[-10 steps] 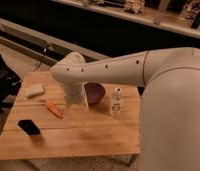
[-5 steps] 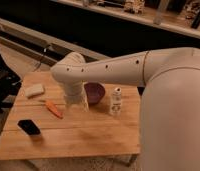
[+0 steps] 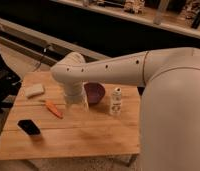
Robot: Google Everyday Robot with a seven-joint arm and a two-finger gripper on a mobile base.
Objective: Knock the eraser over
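At the far left of the wooden worktop (image 3: 93,135), near the back edge, lies a pale cream rectangular block (image 3: 34,90). In front of it, close to the front-left corner, sits the eraser (image 3: 29,127), a small black matte block. It rests low on the planks, with bare wood all around it and nothing touching it. No print or marking can be read on either block.

To the right of the eraser and further back lies an orange carrot-like piece (image 3: 54,109), set at a slant with its thicker end toward the back.

Just right of the carrot, the white arm (image 3: 103,70) bends down from its elbow. The gripper (image 3: 77,104) at its lower end hangs over the middle of the worktop, between the carrot and a bowl and well apart from the eraser. Whether the gripper is released or clenched cannot be told from this view.

Right behind the gripper stands the dark purple bowl (image 3: 96,92), partly hidden by the arm. To its right, a small white bottle (image 3: 115,101) stands upright. It has dark marks on its front, and they are too blurred to read.

The robot's broad white body (image 3: 175,115) fills the right side.
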